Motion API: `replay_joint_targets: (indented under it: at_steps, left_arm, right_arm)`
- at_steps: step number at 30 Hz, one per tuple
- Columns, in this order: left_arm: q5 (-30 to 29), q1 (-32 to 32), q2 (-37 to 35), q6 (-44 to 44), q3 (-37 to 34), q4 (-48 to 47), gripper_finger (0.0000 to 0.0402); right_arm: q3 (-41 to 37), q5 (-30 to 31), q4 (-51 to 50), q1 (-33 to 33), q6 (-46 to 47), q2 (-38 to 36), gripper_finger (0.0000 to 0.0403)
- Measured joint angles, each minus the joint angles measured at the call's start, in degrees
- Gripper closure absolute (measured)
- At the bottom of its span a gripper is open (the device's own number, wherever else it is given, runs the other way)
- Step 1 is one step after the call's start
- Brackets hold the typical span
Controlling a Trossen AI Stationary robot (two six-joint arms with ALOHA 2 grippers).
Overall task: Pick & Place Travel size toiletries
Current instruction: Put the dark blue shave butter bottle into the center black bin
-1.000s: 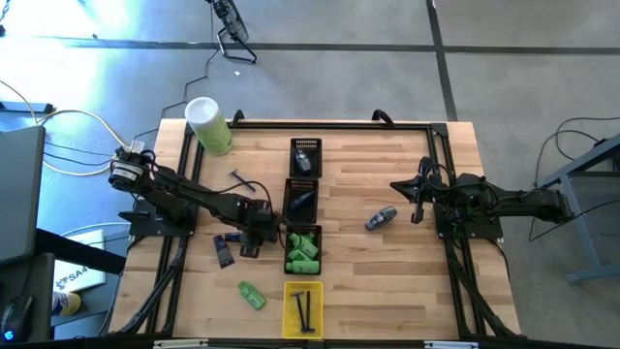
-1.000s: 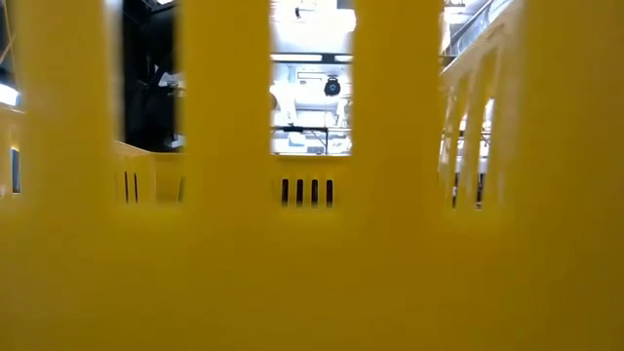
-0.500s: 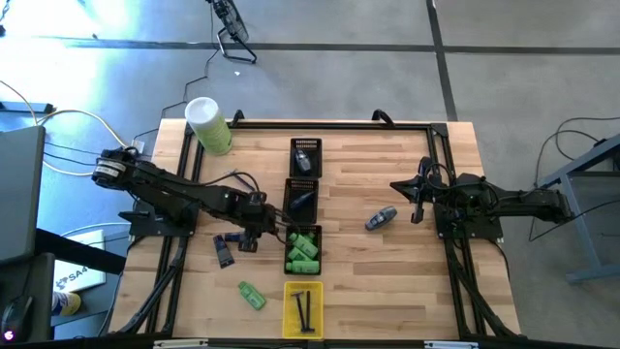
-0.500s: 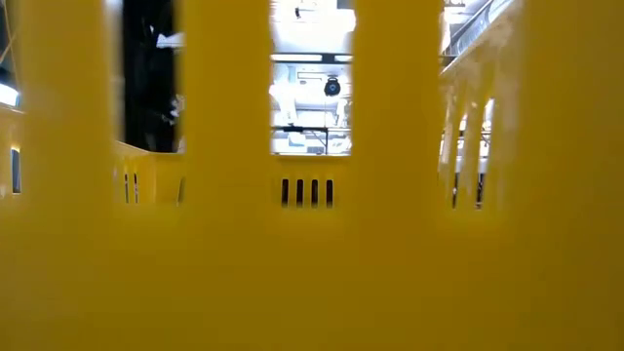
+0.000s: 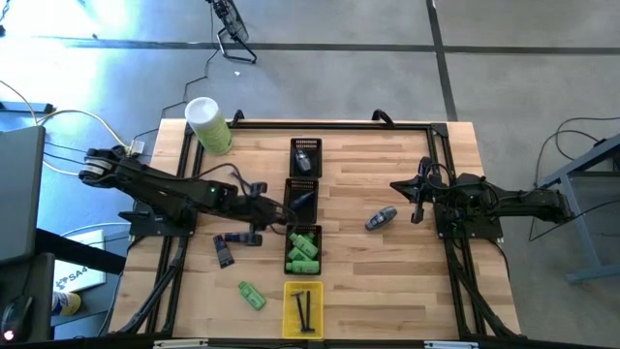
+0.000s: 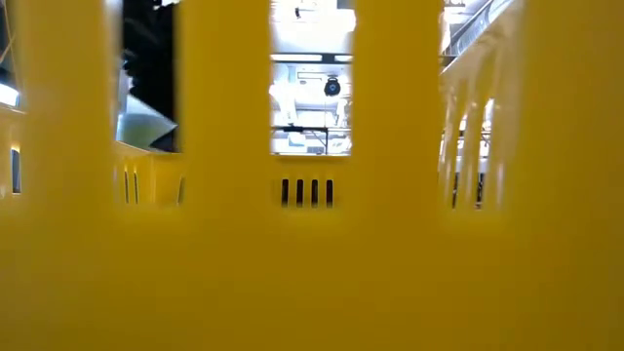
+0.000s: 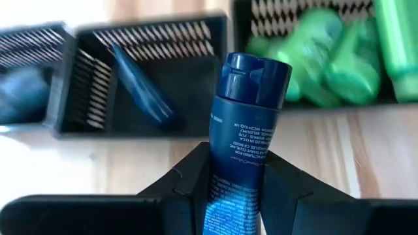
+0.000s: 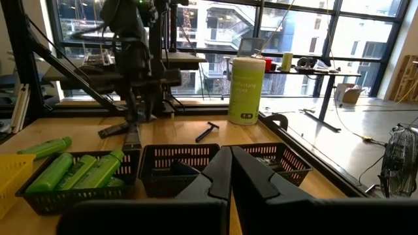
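Evidently the carry step is in hand: the left gripper point(image 7: 236, 189) pinches a blue tube point(image 7: 243, 124) between its two dark fingers point(image 7: 186, 176), the tube's lower body caught in the grip and its capped end standing out well beyond the fingertips, toward the row of trays; in the high view the left gripper point(image 5: 260, 206) hangs just left of the middle black tray point(image 5: 301, 201), with another dark tube point(image 5: 224, 250) lying on the wood a little nearer and to the left.

The middle black tray point(image 7: 140, 78) already holds one blue tube lying aslant, so by my judgement it is the proper home for this one; the next move calls for bringing the capped end over that tray's rim, lowering it inside the walls, and only then spreading the fingers; let go too soon and the tube would likely land on the table or catch on the rim.

The tray of green bottles point(image 5: 302, 249) sits nearer in the row, the yellow tray point(image 5: 302, 308) with thin dark sticks nearest; a loose green bottle point(image 5: 251, 295) lies left of the yellow tray, and a grey-blue oval piece point(image 5: 381, 218) rests to the right of the row; the right gripper point(image 5: 418, 197) waits at the right side, its fingers point(image 8: 215, 176) pressed together on nothing.
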Motion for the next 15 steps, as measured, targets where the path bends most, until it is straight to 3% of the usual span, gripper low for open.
replay_joint_targets:
  at_steps: [10, 15]
  left_arm:
    - [-13.9, 0.0, 0.3, -1.9, 0.0, 14.6, 0.0303]
    - [-18.7, 0.9, 1.0, -7.7, 0.0, 20.0, 0.0303]
  right_arm:
    - [0.0, 0.0, -0.8, 0.0, -0.1, 0.0, 0.0401]
    - [0.0, 0.0, -0.9, 0.0, -1.1, 0.0, 0.0401]
